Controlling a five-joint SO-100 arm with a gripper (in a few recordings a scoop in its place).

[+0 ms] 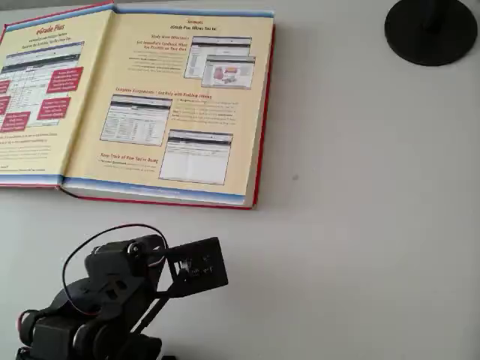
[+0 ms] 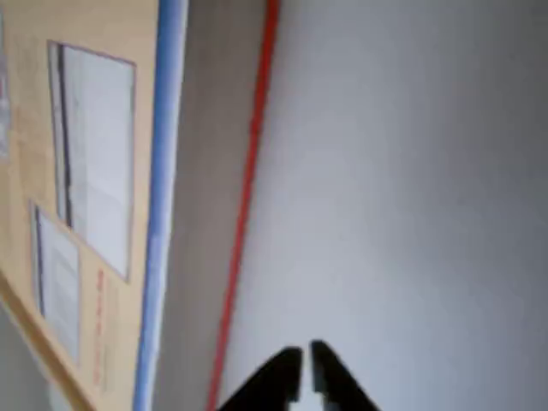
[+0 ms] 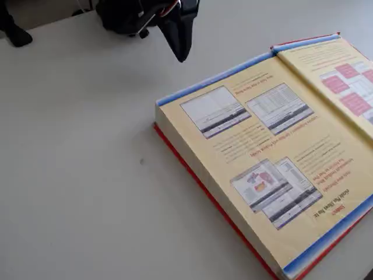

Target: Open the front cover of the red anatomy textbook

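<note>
**Textbook lies open, jaws nearly closed and empty**

The red anatomy textbook (image 1: pixel 176 105) lies flat and open on the white tabletop (image 1: pixel 360 225), pale yellow pages with screenshots facing up. Its front cover (image 1: pixel 37 97) is folded out flat to the left in the overhead view. The gripper (image 2: pixel 306 364) hovers over bare tabletop just beside the book's red edge, jaws narrow with only a slit between them, holding nothing. A black round base (image 1: pixel 430 30) stands well apart.

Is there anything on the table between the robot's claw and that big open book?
Nothing: in the overhead view, bare table separates the gripper from the red anatomy textbook.
</note>
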